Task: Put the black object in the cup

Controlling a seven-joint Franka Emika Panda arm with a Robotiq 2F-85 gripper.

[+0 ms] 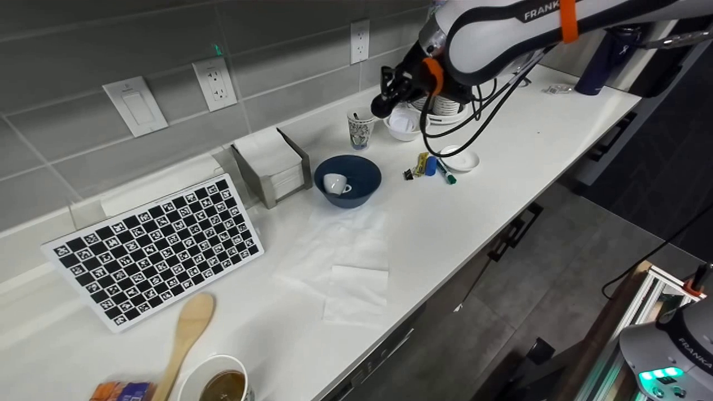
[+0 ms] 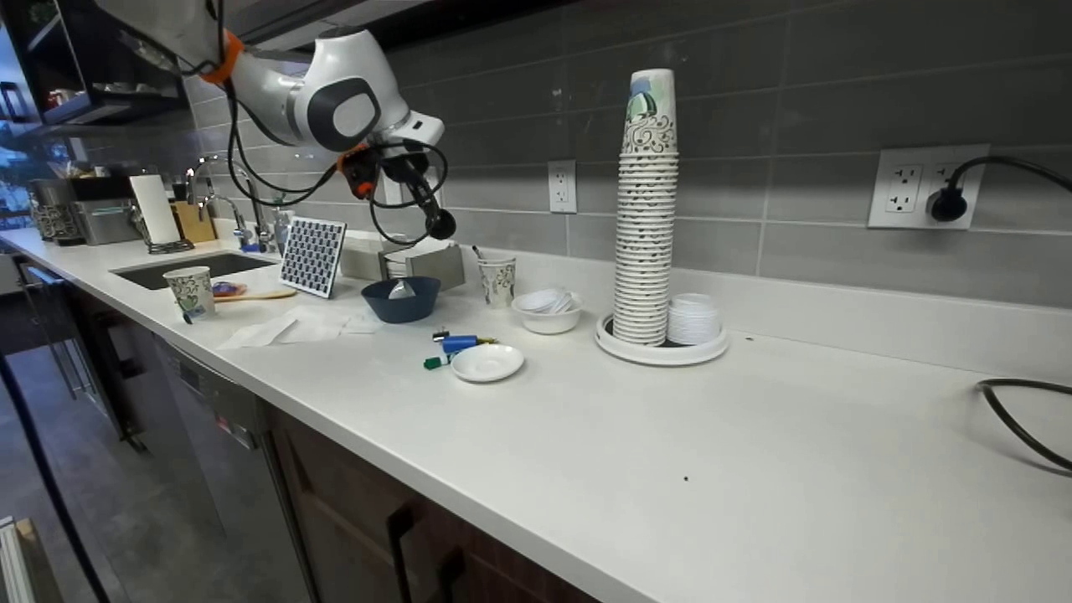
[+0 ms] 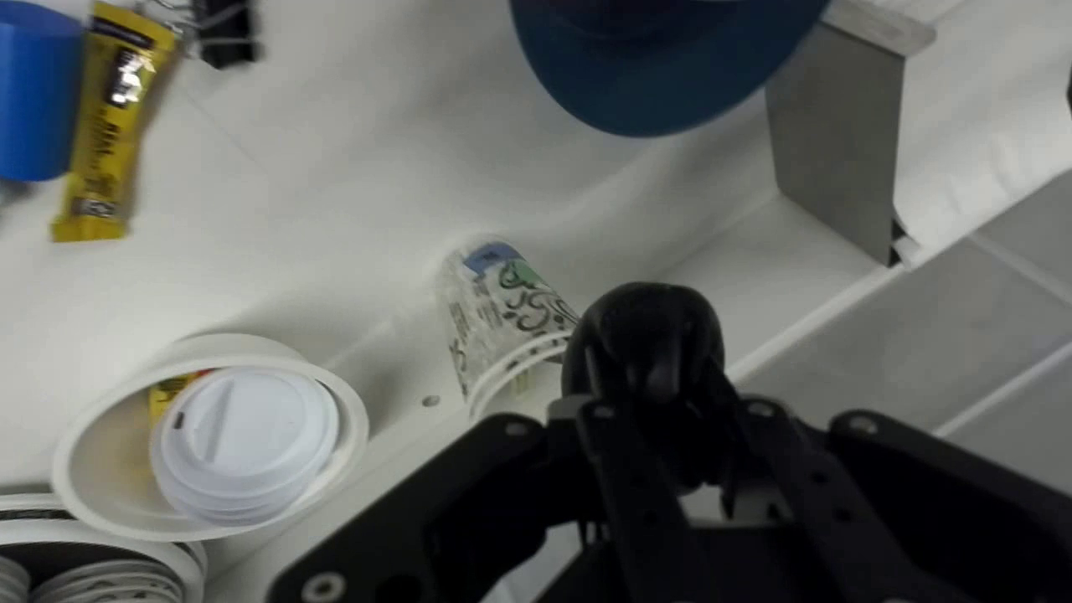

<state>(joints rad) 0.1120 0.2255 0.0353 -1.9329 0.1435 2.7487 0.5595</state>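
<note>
Black object [image 3: 645, 335] looks clamped in our gripper [image 3: 666, 406] up near the patterned cup [image 3: 505, 311], so if we come down even slightly off-centre we're kinda asking to knock that cup over.

Left to right along the wall [image 2: 720, 205] in an exterior view, you've got board [image 2: 311, 256], napkin holder [image 2: 449, 268], cup [image 2: 500, 286], lid bowl [image 2: 548, 320], then tray [image 2: 662, 358] with 1 cup stack [image 2: 645, 243] on it! Before the holder, a bowl [image 2: 404, 306], 1 mug [image 1: 333, 184] in it; left of the saucer [image 2: 487, 362], marker [image 2: 435, 363] and clip [image 2: 440, 336]. Above the tabletop [image 2: 586, 435] hangs your gripper [image 2: 431, 209], the object [image 2: 442, 224] in its grip.
</note>
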